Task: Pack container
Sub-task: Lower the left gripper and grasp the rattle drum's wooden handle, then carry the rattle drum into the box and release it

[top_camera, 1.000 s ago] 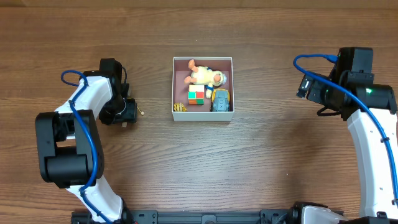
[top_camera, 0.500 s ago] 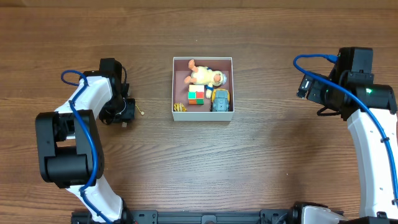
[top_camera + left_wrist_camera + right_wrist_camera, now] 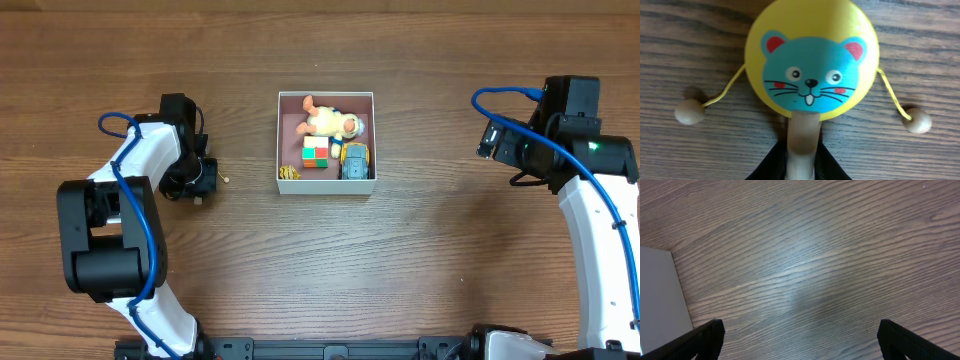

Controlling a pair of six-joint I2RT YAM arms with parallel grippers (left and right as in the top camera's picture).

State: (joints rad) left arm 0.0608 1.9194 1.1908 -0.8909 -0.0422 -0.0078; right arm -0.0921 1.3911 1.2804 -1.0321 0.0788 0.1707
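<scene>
The container (image 3: 326, 187) is a square white-walled box with a pink inside at the table's middle. It holds a yellow plush toy (image 3: 330, 123), a coloured cube (image 3: 316, 153), a yellow-blue toy car (image 3: 354, 160) and a small striped toy (image 3: 289, 173). My left gripper (image 3: 205, 181) is left of the box, shut on the wooden handle of a yellow rattle drum with a blue cat face (image 3: 811, 60), which lies on the table. My right gripper (image 3: 800, 340) is open and empty over bare wood at the right; a white corner of the container (image 3: 660, 295) shows in its view.
The rattle drum's two wooden beads on strings (image 3: 689, 111) lie spread on the table on either side. The wood table (image 3: 420, 250) surrounds the box.
The left gripper shifted slightly beside the drum between frames and sits near where it was a second ago. The right arm has not moved.
</scene>
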